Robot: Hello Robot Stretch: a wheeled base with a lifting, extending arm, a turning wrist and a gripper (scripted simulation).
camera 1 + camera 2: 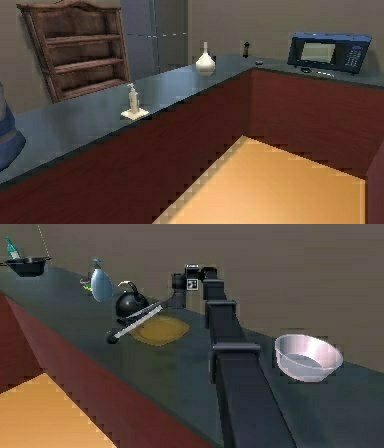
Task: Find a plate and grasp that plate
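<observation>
My arm (238, 374) reaches out over a dark countertop (60, 324). At its far end stand the white marker squares (192, 274). Just left of them is the gripper (166, 308), above a flat tan round-cornered thing (163, 332) that lies on the counter and may be a plate. Next to it are a round black kettle-like thing (130, 302) and the gripper's long thin grey finger (135, 325). I cannot tell whether the gripper holds anything. A shiny metal bowl (308, 357) sits on the counter in the arm side view's right.
A blue bottle (98, 280) and a dark pan (27, 265) stand farther along the counter. Ahead, an L-shaped counter (90, 120) with red-brown fronts carries a soap dispenser (133, 101), a white vase (205, 61) and a microwave (328, 52). A wooden shelf (80, 45) stands behind. Orange floor (270, 190) lies open.
</observation>
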